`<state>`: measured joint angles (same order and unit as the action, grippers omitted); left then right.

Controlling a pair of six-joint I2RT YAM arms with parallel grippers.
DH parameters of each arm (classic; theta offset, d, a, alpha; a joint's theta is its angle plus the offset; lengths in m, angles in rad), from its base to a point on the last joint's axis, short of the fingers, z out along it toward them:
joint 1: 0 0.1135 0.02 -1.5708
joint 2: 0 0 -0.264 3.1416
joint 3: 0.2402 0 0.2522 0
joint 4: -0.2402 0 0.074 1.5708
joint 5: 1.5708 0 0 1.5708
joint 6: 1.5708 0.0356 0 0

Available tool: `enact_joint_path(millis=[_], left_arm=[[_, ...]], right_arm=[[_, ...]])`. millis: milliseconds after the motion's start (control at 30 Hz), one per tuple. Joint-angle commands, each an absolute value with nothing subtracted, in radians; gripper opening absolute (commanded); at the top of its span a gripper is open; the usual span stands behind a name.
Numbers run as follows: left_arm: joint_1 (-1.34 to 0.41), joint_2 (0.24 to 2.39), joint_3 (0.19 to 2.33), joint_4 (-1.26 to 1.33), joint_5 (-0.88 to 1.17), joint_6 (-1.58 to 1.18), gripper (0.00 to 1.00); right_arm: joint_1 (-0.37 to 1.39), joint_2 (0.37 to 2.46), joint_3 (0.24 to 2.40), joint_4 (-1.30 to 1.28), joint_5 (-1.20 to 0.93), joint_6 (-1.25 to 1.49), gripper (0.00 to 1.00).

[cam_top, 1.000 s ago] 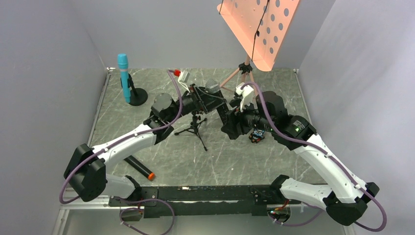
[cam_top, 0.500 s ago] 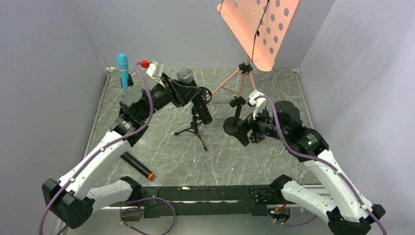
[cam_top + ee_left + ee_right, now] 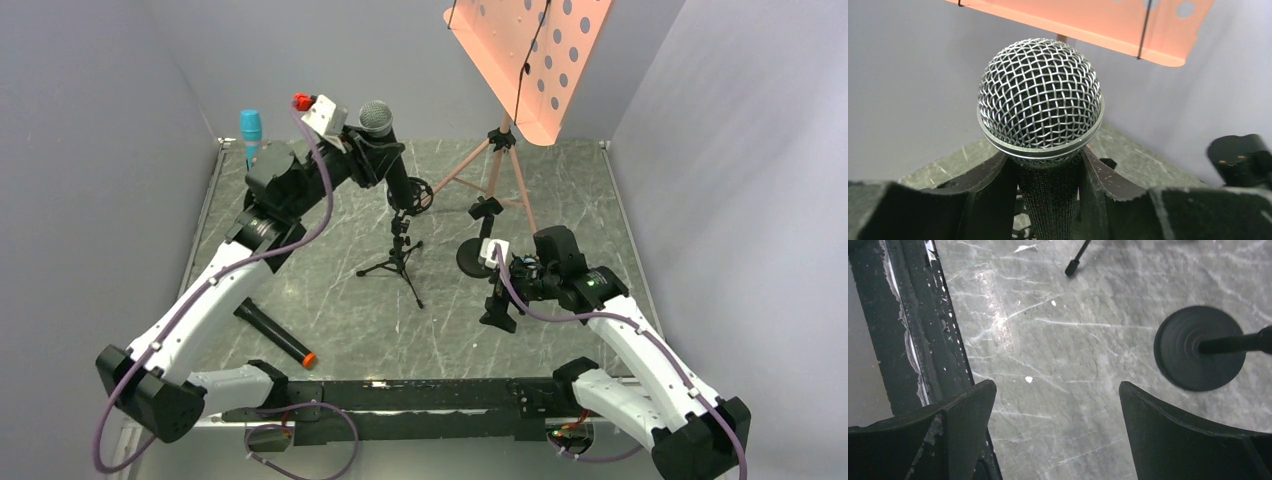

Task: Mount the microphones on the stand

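My left gripper (image 3: 377,152) is shut on the black microphone just below its silver mesh head (image 3: 1040,97). It holds the microphone nearly upright, and the lower end reaches the clip (image 3: 412,190) on top of the small black tripod stand (image 3: 399,255). The left fingers (image 3: 993,185) press on both sides of the handle. The teal-blue microphone (image 3: 250,128) stands at the back left, partly hidden by the left arm. The black microphone with an orange-red end (image 3: 276,334) lies on the table at the front left. My right gripper (image 3: 497,303) hangs open over bare table (image 3: 1055,395) with nothing between its fingers.
A black round-base stand (image 3: 470,258) sits just beyond the right gripper and also shows in the right wrist view (image 3: 1198,347). The orange music stand (image 3: 530,55) on its tripod (image 3: 497,165) rises at the back. The arms' black base rail (image 3: 400,395) runs along the near edge.
My left arm swung back and left and raised the silver-headed microphone upright over the tripod stand. My right gripper opened, pulled away from the microphone and dropped towards the near table.
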<state>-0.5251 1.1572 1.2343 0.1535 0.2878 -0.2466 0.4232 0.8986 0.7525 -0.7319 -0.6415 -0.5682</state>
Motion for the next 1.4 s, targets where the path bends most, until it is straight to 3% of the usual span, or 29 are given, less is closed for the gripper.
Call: enact_joint_path(millis=[0,567,1167,1367], left_arm=[[-0.517,1.229,1.305,0.253,0.267,-0.182,0.0],[-0.507,1.409,1.402,0.292,0.249,-0.14,0.0],[-0.484,1.442,1.358,0.276,0.418,-0.211,0.0],[-0.474,1.455,1.358,0.241,0.383,-0.182,0.0]], right_arm=[[0.397,0.85,0.766,-0.697,-0.73,-0.702,0.99],[0.377,0.816,0.735,-0.675,-0.664,-0.696,1.0],[0.377,0.843,0.736,-0.681,-0.66,-0.699,1.0],[0.376,0.843,0.735,-0.683,-0.66,-0.701,1.0]])
